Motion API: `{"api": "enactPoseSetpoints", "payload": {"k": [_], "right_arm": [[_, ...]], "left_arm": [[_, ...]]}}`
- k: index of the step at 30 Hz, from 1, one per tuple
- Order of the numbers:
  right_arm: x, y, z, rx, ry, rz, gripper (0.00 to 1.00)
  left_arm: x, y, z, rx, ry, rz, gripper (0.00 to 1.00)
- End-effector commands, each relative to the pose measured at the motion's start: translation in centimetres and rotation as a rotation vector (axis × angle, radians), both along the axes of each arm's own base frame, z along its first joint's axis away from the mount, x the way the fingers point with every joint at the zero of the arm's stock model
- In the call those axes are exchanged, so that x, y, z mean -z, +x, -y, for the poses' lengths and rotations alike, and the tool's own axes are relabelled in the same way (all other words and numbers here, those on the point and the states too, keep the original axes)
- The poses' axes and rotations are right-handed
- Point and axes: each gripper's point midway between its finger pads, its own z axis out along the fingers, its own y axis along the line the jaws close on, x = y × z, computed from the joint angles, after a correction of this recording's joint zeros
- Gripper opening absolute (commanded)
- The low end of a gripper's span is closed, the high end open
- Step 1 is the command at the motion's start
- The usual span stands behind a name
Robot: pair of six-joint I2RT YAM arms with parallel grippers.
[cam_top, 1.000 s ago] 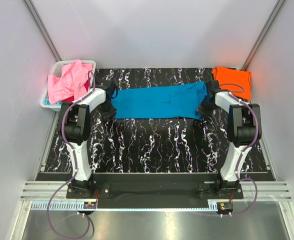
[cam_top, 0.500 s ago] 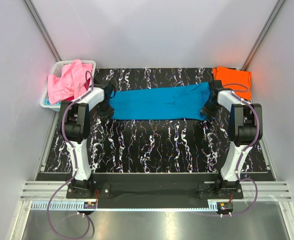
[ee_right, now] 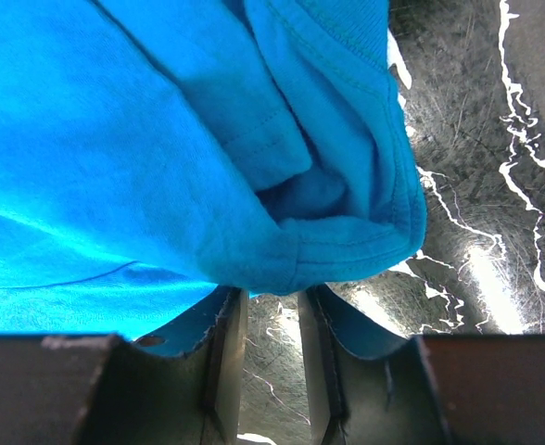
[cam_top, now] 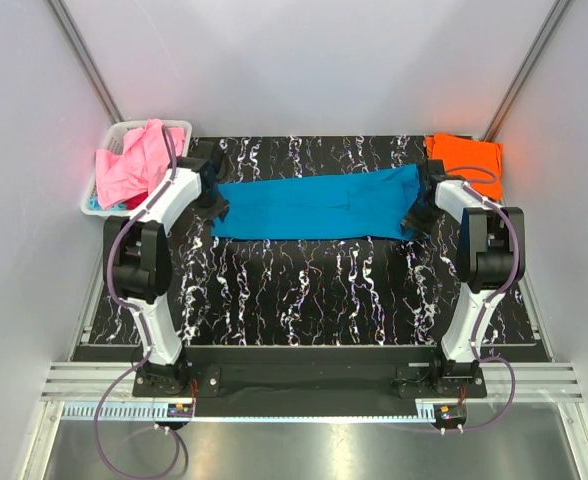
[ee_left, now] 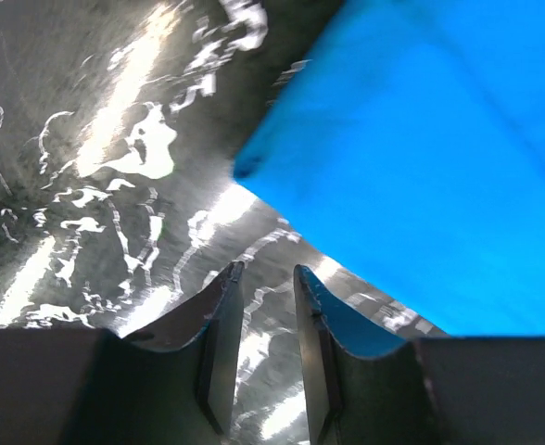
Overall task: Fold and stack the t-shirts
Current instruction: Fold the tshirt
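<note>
On the table (cam_top: 304,290), your teal-blue t-shirt (cam_top: 314,207) lies half-folded; left end effector (ee_left: 268,269) and right end effector (ee_right: 271,295) sit slightly parted, empty. Beyond it the orange t-shirt (cam_top: 464,158) looks folded; the pink t-shirt (cam_top: 134,160) waits.

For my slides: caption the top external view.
Left gripper and right gripper flank a long teal-blue t-shirt; orange t-shirt back right, pink t-shirt over basket.
</note>
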Motion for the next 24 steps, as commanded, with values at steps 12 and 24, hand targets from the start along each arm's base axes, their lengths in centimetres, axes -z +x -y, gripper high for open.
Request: {"api": "enactPoseSetpoints", "payload": {"k": [12,24], "right_arm": [[-0.5,0.8,0.1,-0.018,0.002,0.009,0.34],[1.0,0.4,0.1,-0.017,0.003,-0.028,0.34]], "left_arm": [[2.3,2.2,2.5,0.063,-0.041,-0.023,0.33],[6.9,-0.7,-0.8,-0.003,0.124,-0.146,0.31]]}}
